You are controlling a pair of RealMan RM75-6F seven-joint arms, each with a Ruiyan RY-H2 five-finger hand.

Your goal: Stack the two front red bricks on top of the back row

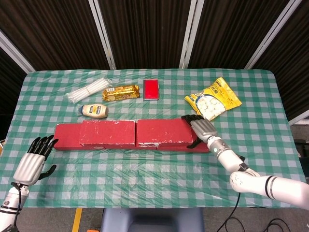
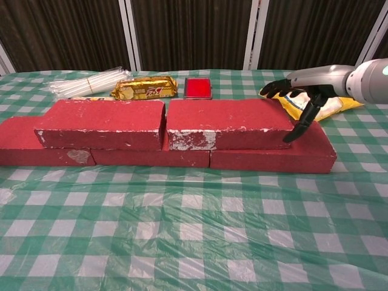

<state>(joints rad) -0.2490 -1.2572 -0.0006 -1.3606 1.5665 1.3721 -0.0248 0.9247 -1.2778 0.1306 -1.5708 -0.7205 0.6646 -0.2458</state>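
Two red bricks lie side by side on a lower row of red bricks (image 2: 273, 159): the left upper brick (image 1: 107, 132) (image 2: 100, 123) and the right upper brick (image 1: 161, 132) (image 2: 227, 122). My right hand (image 1: 201, 129) (image 2: 301, 100) is open just past the right upper brick's right end, fingers spread, thumb hanging down beside the brick's end face. It holds nothing. My left hand (image 1: 34, 160) is open, low at the table's front left corner, apart from the bricks. The chest view does not show it.
Behind the bricks lie a mayonnaise bottle (image 1: 94, 110), a bundle of white straws (image 1: 88, 91), a gold snack pack (image 1: 120, 92), a red box (image 1: 151, 89) and a yellow chip bag (image 1: 213, 99). The green checked cloth is plastic-covered.
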